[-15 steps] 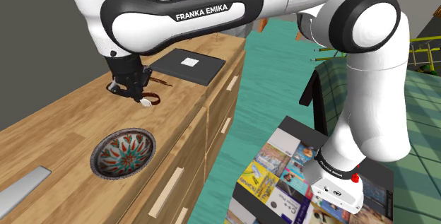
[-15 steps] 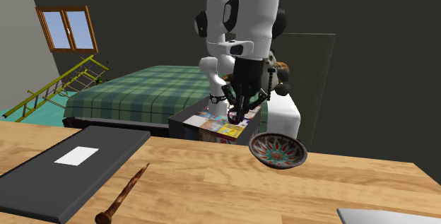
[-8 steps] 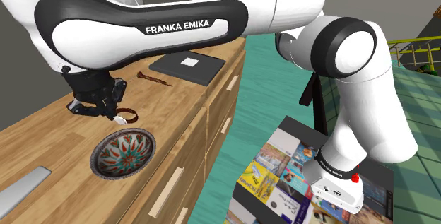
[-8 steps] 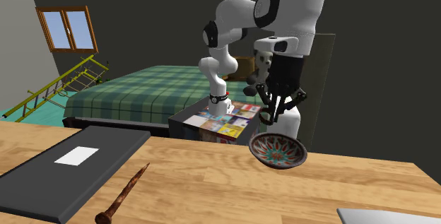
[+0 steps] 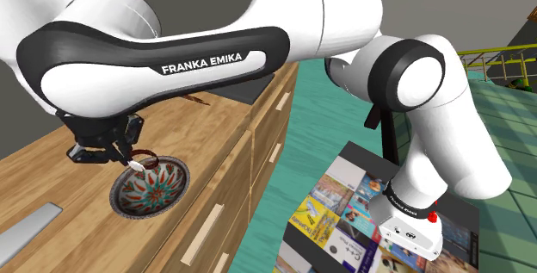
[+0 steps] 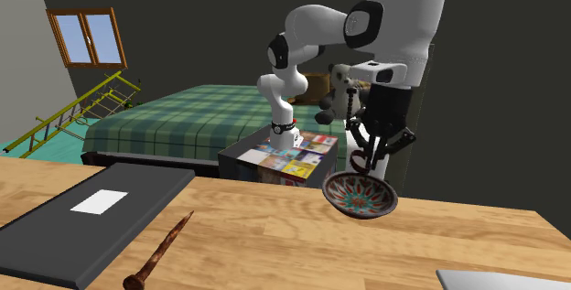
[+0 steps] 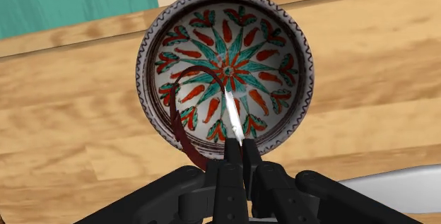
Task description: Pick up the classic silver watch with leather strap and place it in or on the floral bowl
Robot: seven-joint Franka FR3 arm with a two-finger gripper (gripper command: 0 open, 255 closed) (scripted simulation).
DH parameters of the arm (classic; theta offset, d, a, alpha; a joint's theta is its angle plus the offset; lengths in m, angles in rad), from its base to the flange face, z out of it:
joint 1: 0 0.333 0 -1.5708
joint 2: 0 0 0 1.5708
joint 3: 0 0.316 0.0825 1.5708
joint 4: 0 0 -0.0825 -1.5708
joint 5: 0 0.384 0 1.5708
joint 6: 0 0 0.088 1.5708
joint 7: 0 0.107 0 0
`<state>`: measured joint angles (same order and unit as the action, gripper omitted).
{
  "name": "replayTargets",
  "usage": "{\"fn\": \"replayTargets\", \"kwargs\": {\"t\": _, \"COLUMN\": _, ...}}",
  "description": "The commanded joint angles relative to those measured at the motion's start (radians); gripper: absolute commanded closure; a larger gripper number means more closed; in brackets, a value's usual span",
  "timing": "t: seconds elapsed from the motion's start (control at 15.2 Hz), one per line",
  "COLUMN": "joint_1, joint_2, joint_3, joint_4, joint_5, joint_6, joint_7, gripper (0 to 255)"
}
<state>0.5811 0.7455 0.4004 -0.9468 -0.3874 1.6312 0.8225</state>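
Note:
The floral bowl [image 5: 151,186] [image 6: 360,194] [image 7: 225,71], patterned in red and teal, sits on the wooden dresser top. My black gripper [image 5: 127,157] [image 6: 371,156] [image 7: 235,145] hangs just above the bowl, shut on the watch [image 7: 232,113]. The watch's silver case is pinched edge-on between the fingertips, and its dark brown strap [image 7: 182,109] curls out to one side over the bowl's inside. In the shoulder view the watch [image 5: 142,160] shows as a small white and brown shape over the bowl's far rim.
A dark flat book [image 6: 87,209] with a white label and a rusty brown spike [image 6: 160,252] lie on the dresser top [image 5: 52,168]. A grey flat object [image 5: 26,231] sits near the bowl. A green plaid bed [image 6: 174,123] and the magazine-covered stand [image 5: 379,224] are beside the dresser.
The arm has swung the held watch across the dresser, from beside the book to a spot over the floral bowl. The fingers stayed shut on it throughout.

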Motion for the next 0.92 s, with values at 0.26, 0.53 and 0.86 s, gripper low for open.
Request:
{"fn": "replayTargets", "kwargs": {"t": 0.26, "joint_1": -0.018, "joint_2": -0.008, "joint_3": 0.001, "joint_4": -0.095, "joint_5": -0.002, "joint_6": 0.082, "joint_7": 0.018, "gripper": 255}}
{"fn": "replayTargets", "kwargs": {"t": 0.53, "joint_1": -0.027, "joint_2": -0.007, "joint_3": 0.0, "joint_4": -0.148, "joint_5": -0.005, "joint_6": 0.134, "joint_7": 0.029, "gripper": 255}}
{"fn": "replayTargets", "kwargs": {"t": 0.86, "joint_1": -0.03, "joint_2": -0.005, "joint_3": -0.001, "joint_4": -0.167, "joint_5": -0.007, "joint_6": 0.155, "joint_7": 0.033, "gripper": 255}}
